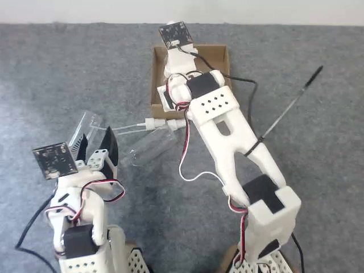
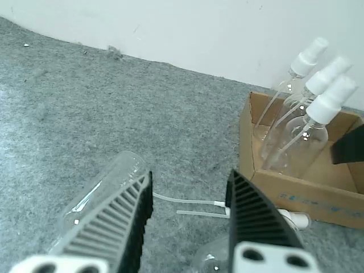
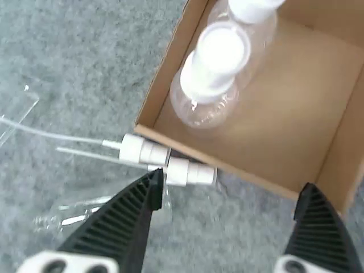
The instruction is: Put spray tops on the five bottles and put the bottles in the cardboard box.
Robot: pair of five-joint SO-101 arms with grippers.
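Three clear plastic bottles (image 2: 296,133) stand upright in the cardboard box (image 2: 296,190). Each has a white spray top fitted and a thin dip tube slanting down inside. They crowd together at one side of the box. Seen from above my right wrist, their round white caps sit over rounded, glassy shoulders, with bare brown cardboard floor beside them.

Just outside the box wall, two loose spray tops (image 3: 139,151) lie side by side on the counter (image 1: 57,68) — short white cylinders with long translucent tubes pointing away from the box. An uncapped bottle (image 1: 149,149) lies on its side on the grey felt near those tubes, a clear smooth cylinder. A second uncapped bottle (image 1: 85,126) lies on its side just beside one finger of my left pincer (image 1: 96,143); I cannot tell whether they touch.

My left pincer is spread apart, its black ribbed pads facing each other with nothing between them. My right pincer (image 3: 232,182) gapes wide and hovers over the box's near wall and the loose tops — empty. My white right arm (image 1: 227,131) stretches across the felt toward the box.
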